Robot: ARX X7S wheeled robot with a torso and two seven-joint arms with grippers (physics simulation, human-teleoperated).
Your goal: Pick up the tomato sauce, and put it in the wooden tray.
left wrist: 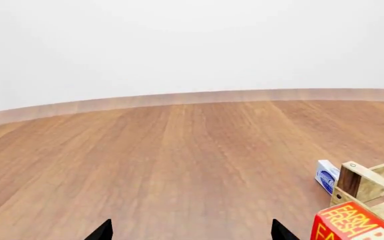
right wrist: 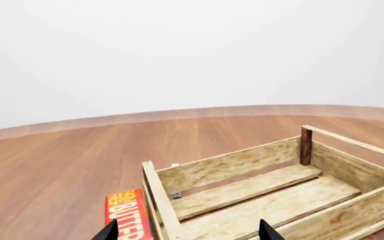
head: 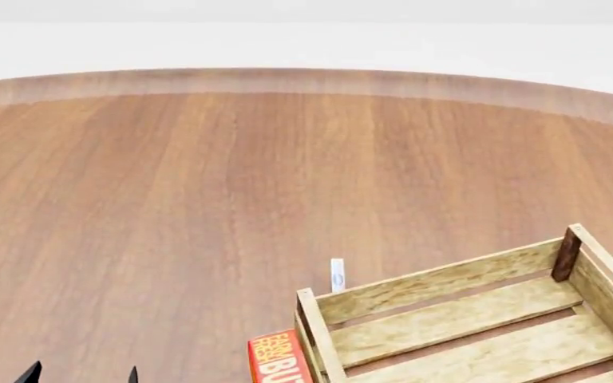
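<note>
On a broad wooden counter [head: 179,199] with a curved far edge, the wooden tray [head: 434,281] sits at the near right of the head view, a large crate of pale slats with darker brown corner posts, its bottom boards bare where they show. Just beside its left end wall lies a red butter box [head: 277,361] with yellow and white lettering, running alongside the crate and cut off by the frame edge. A small white-and-blue carton [head: 338,274] stands close behind the crate's far left corner, seen edge-on from the head and more fully from the left wrist camera. The tomato sauce does not appear in any of the three views, so where it stands cannot be told. The left gripper [head: 81,373] shows only as two dark tips at the bottom left of the head view, spread apart with bare counter between them and grasping nothing. The right gripper [right wrist: 186,230] appears only in its own wrist camera, where two dark tips stand wide apart, framing the butter box and the crate's near corner post; the fingers [right wrist: 108,231] are released and empty. Both arms hang short of the crate, touching none of the objects.
</note>
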